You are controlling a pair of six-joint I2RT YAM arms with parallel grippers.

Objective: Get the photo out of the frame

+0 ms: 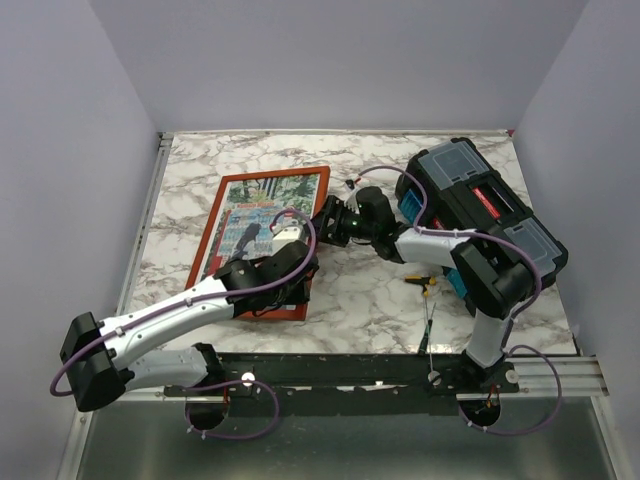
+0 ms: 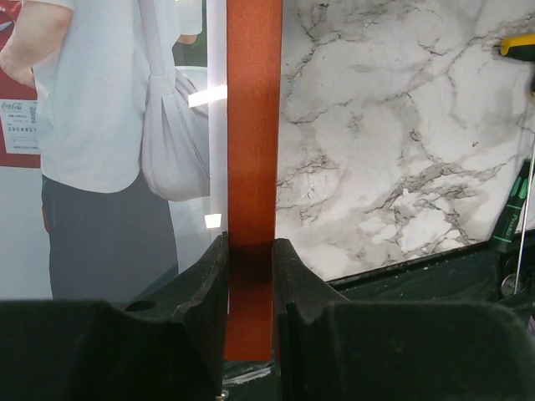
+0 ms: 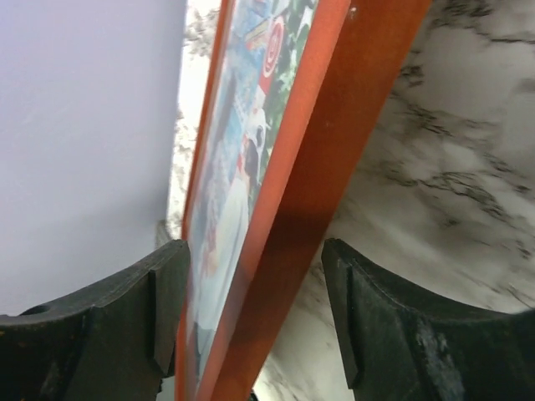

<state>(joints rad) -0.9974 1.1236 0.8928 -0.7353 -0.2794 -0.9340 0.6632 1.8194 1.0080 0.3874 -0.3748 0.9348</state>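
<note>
Orange-red frame point(image 2: 253, 150): left pincer point(image 2: 251, 251) clamped on rail, right pincer point(image 3: 255, 284) open astride edge; we fear one-sided grip twisting it.

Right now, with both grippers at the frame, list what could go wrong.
1. The left gripper is shut on only the thin rail of the frame, which may twist or slip in so narrow a pinch.
2. The right gripper is open astride the frame's edge. On closing, the finger on the picture side could press on the photo.
3. The right arm runs close beside the toolbox, so a swing might knock it.
</note>
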